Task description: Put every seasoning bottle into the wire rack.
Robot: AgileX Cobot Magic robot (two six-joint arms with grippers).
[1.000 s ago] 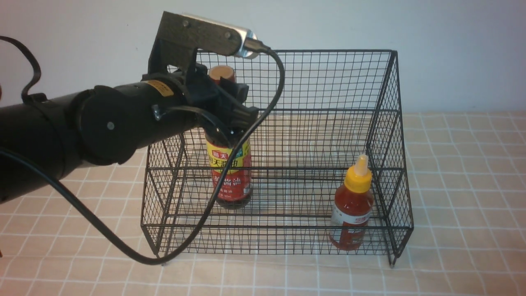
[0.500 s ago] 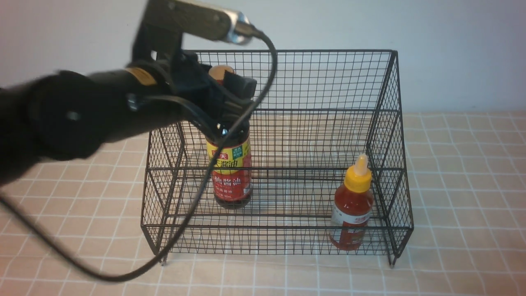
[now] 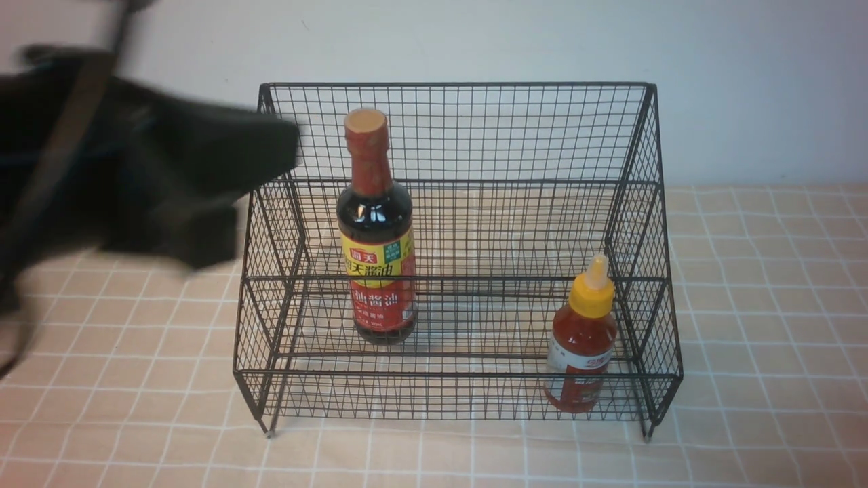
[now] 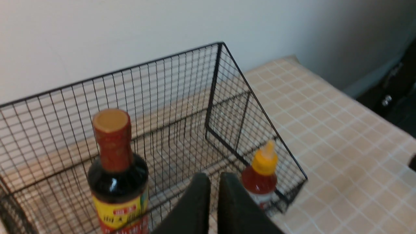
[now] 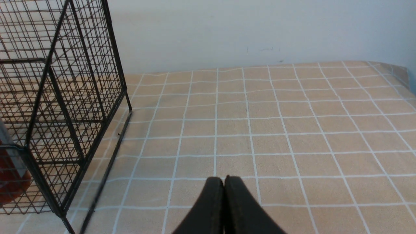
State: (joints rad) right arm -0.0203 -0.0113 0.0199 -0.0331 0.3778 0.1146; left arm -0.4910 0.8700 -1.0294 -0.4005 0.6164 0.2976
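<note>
The closed left tool (image 4: pixel 213 177), at nine o'clock of the wire rack (image 3: pixel 475 84), may bump it, toppling the soy-sauce bottle (image 3: pixel 376 224).

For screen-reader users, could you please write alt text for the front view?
A black wire rack on a checked tablecloth holds two upright bottles: a tall soy-sauce bottle at left, a short red-sauce bottle at front right. The blurred left arm is beside the rack's left side.

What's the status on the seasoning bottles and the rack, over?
Both empty: left pincer shut, right pincer shut. Upright inside the wire rack: soy-sauce bottle, red-sauce bottle. Nothing in the way.
</note>
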